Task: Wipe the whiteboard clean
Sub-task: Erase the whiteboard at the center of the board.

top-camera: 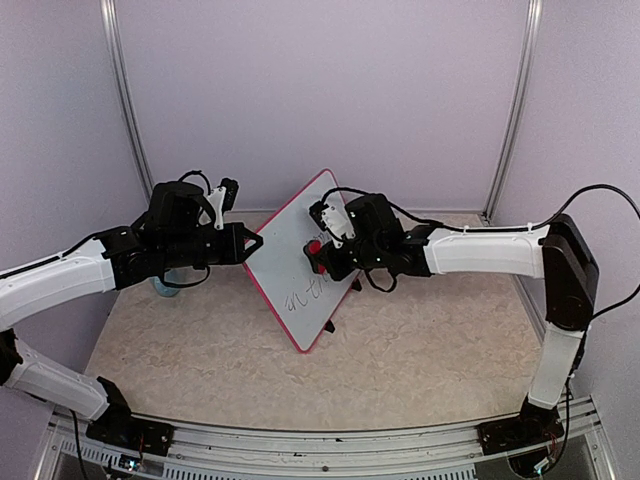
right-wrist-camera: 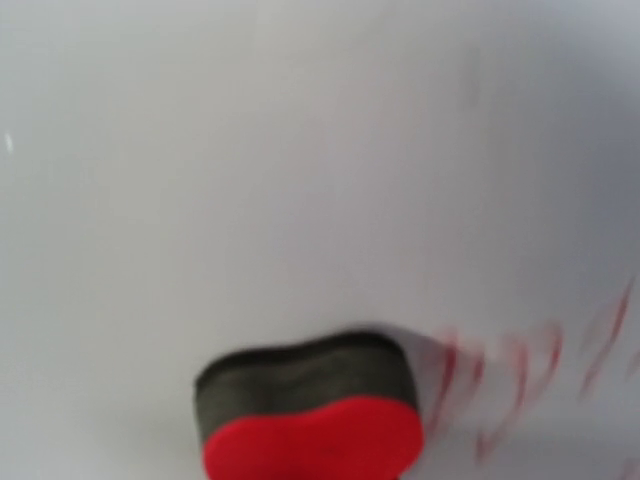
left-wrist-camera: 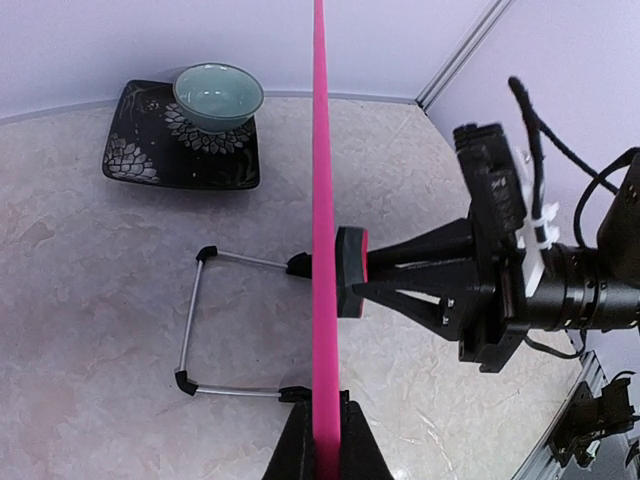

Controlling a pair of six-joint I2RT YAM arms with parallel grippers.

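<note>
Whiteboard [top-camera: 290, 250]: stood tilted on its edge on the tabletop [top-camera: 420, 350], between the two arms; red handwriting [top-camera: 305, 296] is seen on its lower part.
Left gripper [left-wrist-camera: 322, 435]: jaws are closed narrowly on the board's pink frame edge.
Right gripper [top-camera: 322, 256]: jaws are clamped around a red-and-black eraser [right-wrist-camera: 310, 420], whose black face is pressed against the white surface.

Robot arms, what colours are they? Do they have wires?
Both the left arm and right arm have smooth white shells with chunky black joints. The left gripper and right gripper are black with pointy, triangle-shaped fingers. Thin black cables loop along them, and white clips hold some.
</note>
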